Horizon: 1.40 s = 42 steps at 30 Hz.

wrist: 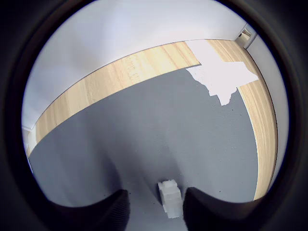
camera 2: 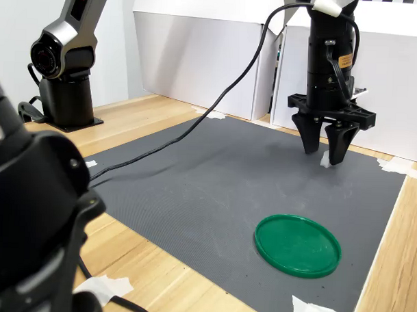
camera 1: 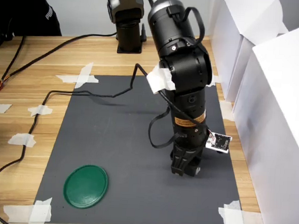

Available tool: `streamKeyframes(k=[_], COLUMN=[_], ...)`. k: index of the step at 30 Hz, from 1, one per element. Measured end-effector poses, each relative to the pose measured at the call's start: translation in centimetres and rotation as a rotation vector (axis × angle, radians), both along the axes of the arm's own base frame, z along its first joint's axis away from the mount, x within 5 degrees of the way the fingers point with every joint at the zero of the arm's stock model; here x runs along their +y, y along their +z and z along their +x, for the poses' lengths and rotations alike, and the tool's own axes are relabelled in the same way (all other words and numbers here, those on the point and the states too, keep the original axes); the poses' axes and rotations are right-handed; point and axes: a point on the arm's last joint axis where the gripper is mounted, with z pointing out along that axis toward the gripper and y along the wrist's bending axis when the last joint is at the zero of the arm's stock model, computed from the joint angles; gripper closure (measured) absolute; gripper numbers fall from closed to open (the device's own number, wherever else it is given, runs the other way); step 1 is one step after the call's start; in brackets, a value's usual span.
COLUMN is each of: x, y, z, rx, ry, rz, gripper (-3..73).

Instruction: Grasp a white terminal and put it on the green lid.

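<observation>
From the wrist view I see one tiny translucent-white ribbed plastic terminal [wrist: 170, 198] lying on the dark grey mat [wrist: 144, 139] between my black gripper's [camera 2: 324, 152] spread jaws, closer to one finger and not visibly pinched. In the second exterior view the fingertips reach down to the mat around it. I count one flat round dark-green plastic lid [camera 1: 86, 185], well apart from the gripper, near the first exterior view's lower left mat corner.

Even, bright, diffuse lighting; shadows on the grey mat [camera 1: 136, 157] are soft and faint. The wrist view shows strong fisheye curvature with a black circular vignette; its near fingers [wrist: 103, 211] appear dark and blurred.
</observation>
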Motion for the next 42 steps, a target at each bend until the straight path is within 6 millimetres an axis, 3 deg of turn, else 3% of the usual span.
streamKeyframes(k=[4,6,15,22,33,42], x=[0.0,0.0,-0.1,-1.2,-8.9,-15.2], y=[0.0,0.0,0.2,4.0,10.5,10.8], z=[0.0,0.0,-0.2,-1.5,-2.1,-1.3], rx=[0.003,0.006,0.033,0.037,-0.054,-0.075], ry=[-0.017,-0.023,-0.079,-0.103,-0.285,-0.452], rz=[0.004,0.005,0.016,0.031,0.073,0.073], gripper=[54.0,61.2,61.1,61.1,61.1,61.1])
